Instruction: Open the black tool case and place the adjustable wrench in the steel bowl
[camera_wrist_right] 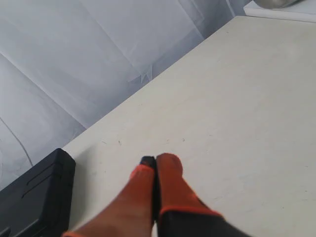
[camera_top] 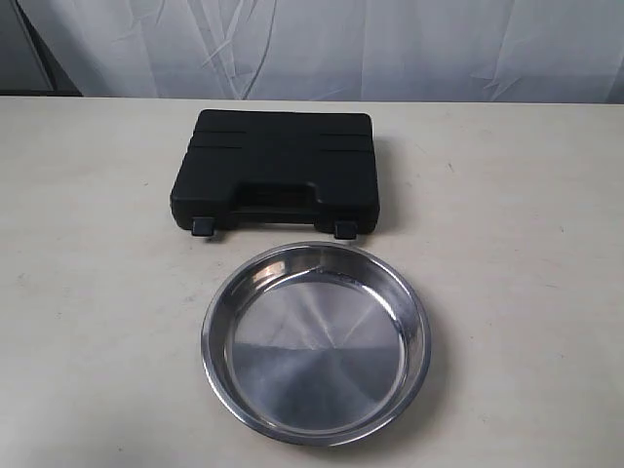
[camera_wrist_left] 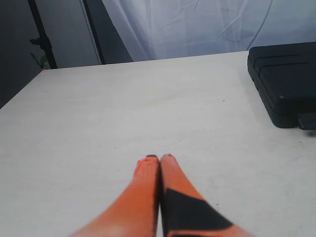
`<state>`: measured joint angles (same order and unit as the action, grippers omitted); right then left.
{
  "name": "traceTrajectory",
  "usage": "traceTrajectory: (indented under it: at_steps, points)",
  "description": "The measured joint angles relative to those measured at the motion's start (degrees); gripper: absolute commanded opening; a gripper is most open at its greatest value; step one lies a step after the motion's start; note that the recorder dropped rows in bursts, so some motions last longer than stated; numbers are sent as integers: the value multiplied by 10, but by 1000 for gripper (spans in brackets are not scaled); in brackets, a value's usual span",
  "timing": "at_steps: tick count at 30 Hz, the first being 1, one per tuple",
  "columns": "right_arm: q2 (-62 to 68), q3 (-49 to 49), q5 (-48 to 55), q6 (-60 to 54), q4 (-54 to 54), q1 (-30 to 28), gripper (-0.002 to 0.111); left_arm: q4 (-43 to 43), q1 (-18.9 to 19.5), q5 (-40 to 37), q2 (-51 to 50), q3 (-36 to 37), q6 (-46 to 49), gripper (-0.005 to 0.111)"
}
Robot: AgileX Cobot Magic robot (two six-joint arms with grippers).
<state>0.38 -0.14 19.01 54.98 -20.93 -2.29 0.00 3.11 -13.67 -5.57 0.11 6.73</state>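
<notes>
I see the rectangular black moulded plastic tool case (camera_top: 278,171), long axis crosswise, between my left claw (camera_wrist_left: 159,158) and right claw (camera_wrist_right: 155,160), both pinched together, empty.

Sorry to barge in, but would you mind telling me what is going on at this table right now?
Nothing is being handled yet. The case lies closed on the table, with the empty bowl just in front of it. No wrench is in sight. The left gripper and the right gripper are both shut, holding nothing, each above bare table and touching neither case nor bowl.
</notes>
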Motion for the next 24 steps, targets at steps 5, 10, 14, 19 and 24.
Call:
traceTrajectory:
  at_steps: [5, 10, 14, 19, 24]
  points:
    - [0, 0, 0, 0, 0, 0, 0, 0, 0, 0, 0, 0, 0, 0]
    - [0, 0, 0, 0, 0, 0, 0, 0, 0, 0, 0, 0, 0, 0]
    - [0, 0, -13, 0, 2, 0, 0, 0, 0, 0, 0, 0, 0, 0]
    - [0, 0, -108, 9, 100, 0, 0, 0, 0, 0, 0, 0, 0, 0]
    - [0, 0, -178, 13, 171, 0, 0, 0, 0, 0, 0, 0, 0, 0]
